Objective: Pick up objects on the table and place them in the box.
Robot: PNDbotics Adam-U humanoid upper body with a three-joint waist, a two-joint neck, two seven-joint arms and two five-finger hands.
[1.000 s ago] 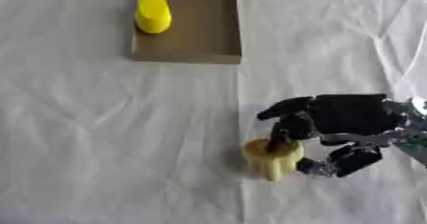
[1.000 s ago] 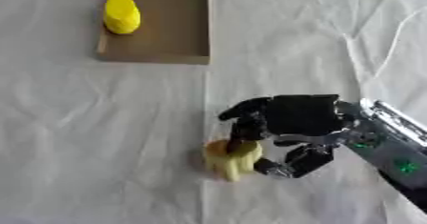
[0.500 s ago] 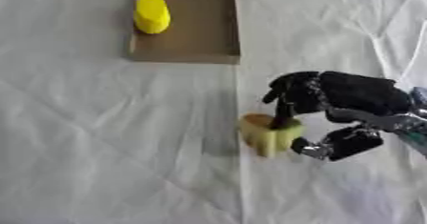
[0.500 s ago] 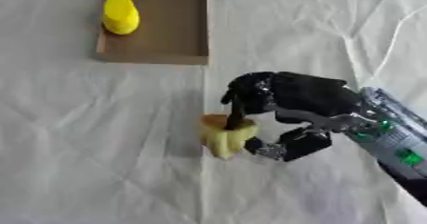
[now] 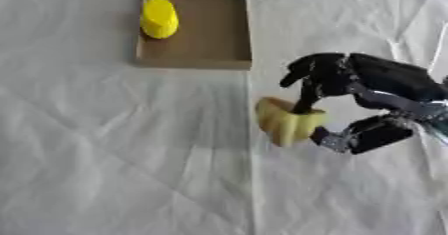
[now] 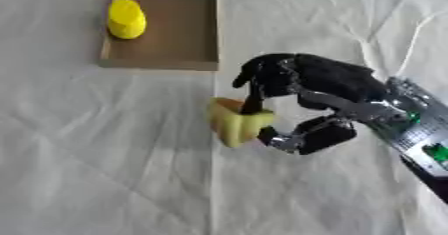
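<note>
A pale yellow wedge-shaped object (image 5: 284,122) hangs above the white cloth, pinched between the fingers and thumb of my right hand (image 5: 354,81). The black hand comes in from the right, its thumb (image 5: 363,135) under the object's right side. The brown cardboard box (image 5: 212,59) lies at the upper left of the hand, and a bright yellow object (image 5: 160,17) lies in its far left part. My left hand shows in neither view.
A wrinkled white cloth (image 5: 114,154) covers the whole table. Bare cloth stretches to the left and front of the held object.
My right hand has lifted the pale yellow object off the cloth and carried it up toward the box. The box and the bright yellow object have stayed put.
</note>
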